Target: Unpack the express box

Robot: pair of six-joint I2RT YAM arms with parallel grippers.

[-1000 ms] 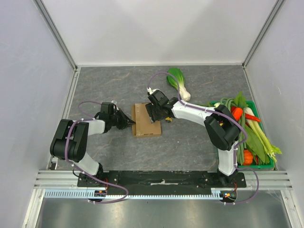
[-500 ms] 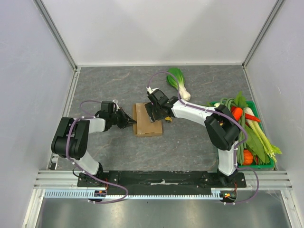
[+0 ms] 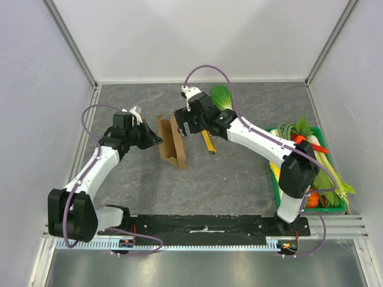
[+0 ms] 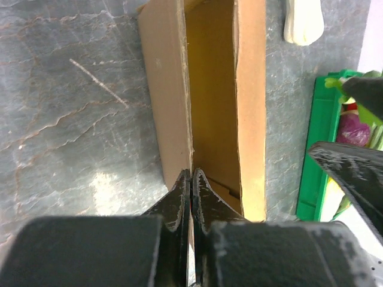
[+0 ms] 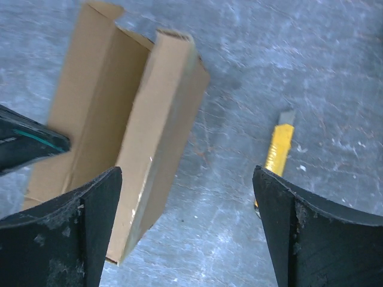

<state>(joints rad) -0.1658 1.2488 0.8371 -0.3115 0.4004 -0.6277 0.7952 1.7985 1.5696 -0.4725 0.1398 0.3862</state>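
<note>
The express box (image 3: 170, 143), plain brown cardboard, is tipped up on one long side with its lid spread open; inside I see only bare cardboard (image 4: 212, 89). My left gripper (image 3: 157, 141) is shut on the thin edge of one box panel, its fingertips (image 4: 182, 186) pinching the cardboard. My right gripper (image 3: 182, 124) is open and empty, hovering just above and behind the box, which lies at the left of the right wrist view (image 5: 140, 131). My right fingers (image 5: 99, 227) are wide apart.
A yellow utility knife (image 3: 207, 142) lies on the table right of the box, also in the right wrist view (image 5: 279, 149). A bok choy (image 3: 222, 97) lies behind the right gripper. A green crate (image 3: 328, 208) full of vegetables stands at the right edge.
The box was lying flat; now it is tipped up on its side with the lid open. My left gripper rose with the panel. My right gripper moved up and back off the box.
</note>
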